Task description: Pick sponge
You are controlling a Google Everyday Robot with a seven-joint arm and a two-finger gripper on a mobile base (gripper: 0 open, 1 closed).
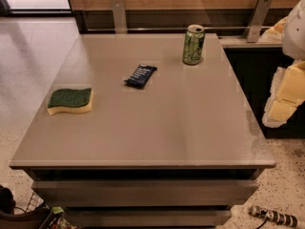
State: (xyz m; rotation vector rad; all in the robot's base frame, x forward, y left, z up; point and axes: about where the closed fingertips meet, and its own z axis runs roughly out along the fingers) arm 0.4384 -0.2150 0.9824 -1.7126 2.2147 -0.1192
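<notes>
The gripper [282, 99] hangs at the right edge of the frame, just off the table [167, 128]. It's open. The sponge [70, 100] lies well apart from it at the table's left side, green side up. A blue wrapper [141, 75] sits mid-table, with a green can [193, 44] toward the upper right.
</notes>
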